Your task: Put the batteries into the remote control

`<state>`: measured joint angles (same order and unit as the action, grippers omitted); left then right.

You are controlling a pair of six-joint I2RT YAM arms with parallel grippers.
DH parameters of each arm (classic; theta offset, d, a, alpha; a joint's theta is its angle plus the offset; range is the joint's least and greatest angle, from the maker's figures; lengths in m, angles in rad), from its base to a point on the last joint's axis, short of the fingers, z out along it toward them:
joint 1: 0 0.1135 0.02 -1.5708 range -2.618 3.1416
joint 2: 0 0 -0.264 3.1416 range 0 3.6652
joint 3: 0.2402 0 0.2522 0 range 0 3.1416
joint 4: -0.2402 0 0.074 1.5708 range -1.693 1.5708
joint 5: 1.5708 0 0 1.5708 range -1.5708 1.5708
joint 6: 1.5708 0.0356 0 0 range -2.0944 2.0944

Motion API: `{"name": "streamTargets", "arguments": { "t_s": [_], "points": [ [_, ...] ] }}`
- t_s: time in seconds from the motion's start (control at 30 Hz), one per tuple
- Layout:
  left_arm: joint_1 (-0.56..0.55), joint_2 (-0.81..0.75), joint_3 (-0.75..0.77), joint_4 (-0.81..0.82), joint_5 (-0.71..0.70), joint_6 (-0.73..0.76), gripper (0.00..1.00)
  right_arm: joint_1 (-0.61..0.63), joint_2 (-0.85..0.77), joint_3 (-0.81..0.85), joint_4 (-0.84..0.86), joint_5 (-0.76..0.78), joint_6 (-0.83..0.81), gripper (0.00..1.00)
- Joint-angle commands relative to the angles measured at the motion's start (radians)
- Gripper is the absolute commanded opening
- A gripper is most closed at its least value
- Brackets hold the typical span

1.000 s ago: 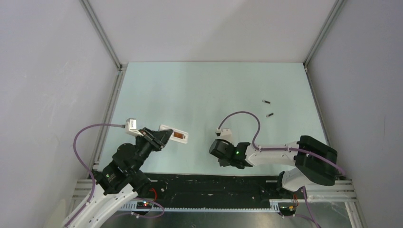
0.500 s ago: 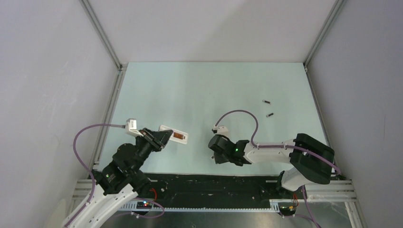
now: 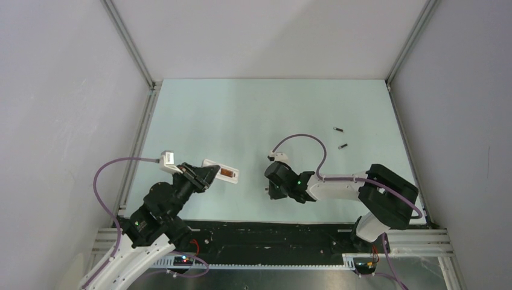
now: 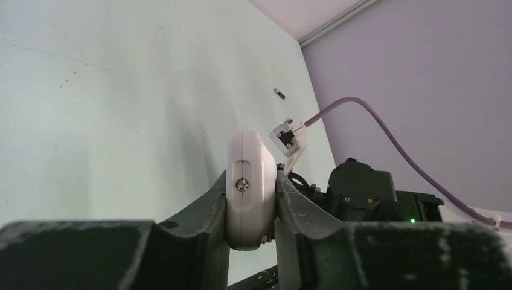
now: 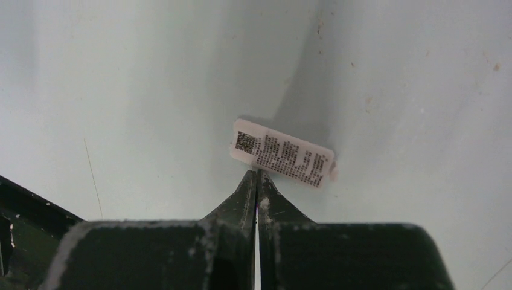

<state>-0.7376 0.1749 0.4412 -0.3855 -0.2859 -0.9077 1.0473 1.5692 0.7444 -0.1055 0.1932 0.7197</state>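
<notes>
Item one: remote control (image 4: 250, 181), white, gripped edge-on between the left fingers (image 3: 205, 174) at the lower left of the overhead view. From above you see a brownish recess in its upward face. The wrist view shows a single screw in the end facing the camera. No writing on it can be read. Item two: batteries (image 3: 339, 129), two, dark, lying loose on the pale green worktop (image 3: 241, 115) right of centre in the overhead view, the second (image 3: 343, 146) just below the first, both well apart from either arm. Item three: cover plate (image 5: 284, 154), pale, flat on the worktop, carrying a printed label with a square code at its left end and lines of print too small for you to read. The right fingers (image 5: 258, 187) are pressed together with nothing between them, their tips at the plate's near edge. Whether they touch it cannot be told.
</notes>
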Motion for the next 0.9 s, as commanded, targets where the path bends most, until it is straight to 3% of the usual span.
{"name": "streamTargets", "arguments": {
  "t_s": [0.0, 0.57, 0.87],
  "points": [
    [-0.003, 0.006, 0.012, 0.018, -0.027, 0.000, 0.00, -0.013, 0.064, 0.035, -0.039, -0.002, -0.045, 0.01],
    [-0.002, -0.015, 0.005, 0.006, -0.027, -0.003, 0.00, -0.078, 0.091, 0.110, -0.097, 0.032, -0.054, 0.01],
    [-0.003, -0.031, 0.003, 0.001, -0.024, -0.005, 0.00, -0.089, 0.012, 0.175, -0.066, 0.035, -0.108, 0.10]
  ]
}}
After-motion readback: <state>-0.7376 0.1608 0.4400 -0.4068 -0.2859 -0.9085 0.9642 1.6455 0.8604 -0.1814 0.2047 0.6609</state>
